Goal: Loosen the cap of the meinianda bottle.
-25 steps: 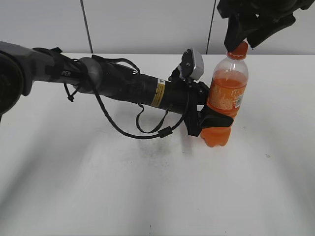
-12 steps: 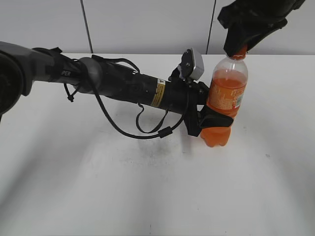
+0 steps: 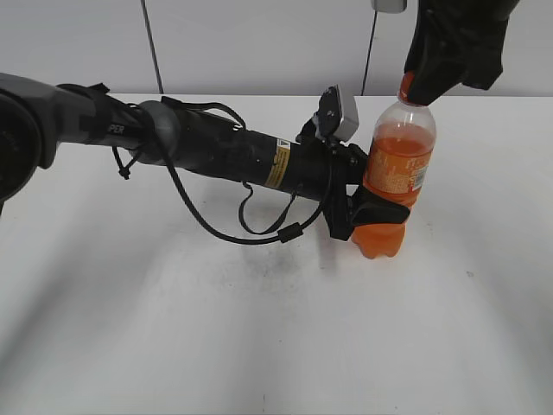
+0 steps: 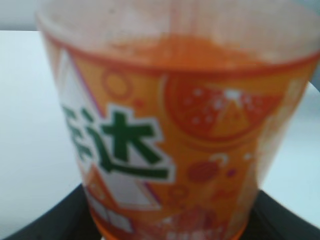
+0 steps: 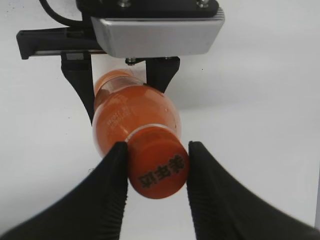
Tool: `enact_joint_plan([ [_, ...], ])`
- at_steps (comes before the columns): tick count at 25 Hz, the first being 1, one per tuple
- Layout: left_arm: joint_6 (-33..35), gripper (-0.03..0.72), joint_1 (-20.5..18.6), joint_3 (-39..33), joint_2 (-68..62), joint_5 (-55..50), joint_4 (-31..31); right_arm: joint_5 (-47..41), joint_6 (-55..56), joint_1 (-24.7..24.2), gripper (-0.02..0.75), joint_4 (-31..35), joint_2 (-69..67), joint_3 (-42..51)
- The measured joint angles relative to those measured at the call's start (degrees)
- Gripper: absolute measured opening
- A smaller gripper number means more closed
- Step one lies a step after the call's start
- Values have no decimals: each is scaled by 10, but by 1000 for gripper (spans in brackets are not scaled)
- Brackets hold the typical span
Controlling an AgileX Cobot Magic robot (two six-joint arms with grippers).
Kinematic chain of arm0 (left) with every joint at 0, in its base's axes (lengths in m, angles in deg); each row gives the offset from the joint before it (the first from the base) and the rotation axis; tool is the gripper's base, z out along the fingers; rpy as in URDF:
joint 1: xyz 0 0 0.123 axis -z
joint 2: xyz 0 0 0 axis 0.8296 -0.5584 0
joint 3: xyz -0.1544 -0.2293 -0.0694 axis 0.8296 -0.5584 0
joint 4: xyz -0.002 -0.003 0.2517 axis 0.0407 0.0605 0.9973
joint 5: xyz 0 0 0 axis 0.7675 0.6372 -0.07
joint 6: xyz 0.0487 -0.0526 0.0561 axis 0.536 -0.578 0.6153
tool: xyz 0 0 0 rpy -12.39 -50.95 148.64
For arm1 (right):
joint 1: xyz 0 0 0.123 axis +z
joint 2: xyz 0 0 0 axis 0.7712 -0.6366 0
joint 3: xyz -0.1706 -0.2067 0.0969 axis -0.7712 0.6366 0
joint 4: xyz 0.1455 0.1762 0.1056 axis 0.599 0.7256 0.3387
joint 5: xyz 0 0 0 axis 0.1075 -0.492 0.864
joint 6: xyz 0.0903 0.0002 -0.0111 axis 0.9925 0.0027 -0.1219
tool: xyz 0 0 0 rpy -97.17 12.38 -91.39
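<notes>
Gripping the cap (image 5: 158, 168) from above, the right gripper (image 5: 156, 167) has rotated over the last second, its fingers pinching both ribbed sides. The left gripper (image 3: 367, 212) clamps the waist of the meinianda bottle (image 3: 395, 177), upright at the table (image 3: 173, 328)'s far right. Loosening looks underway.

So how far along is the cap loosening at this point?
Done: the left claw clamps the meinianda bottle upright on the table. In hand: the right claw has its fingers closed on either side of the cap. Left: the cap sits on the neck with no visible gap, so actual loosening can't be confirmed yet.
</notes>
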Motion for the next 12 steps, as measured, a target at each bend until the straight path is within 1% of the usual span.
enact_joint_plan([
  [2,0,408,0,0,0,0,0,1,0,0,294,0,0,0],
  [4,0,408,0,0,0,0,-1,1,5,0,349,3,1,1],
  [6,0,408,0,0,0,0,-1,1,18,0,412,20,8,1],
  [8,0,408,0,0,0,0,-1,1,45,0,441,42,22,1],
  [11,0,408,0,0,0,0,-1,1,151,0,454,53,45,1],
  [12,0,408,0,0,0,0,-1,1,219,0,456,53,50,1],
])
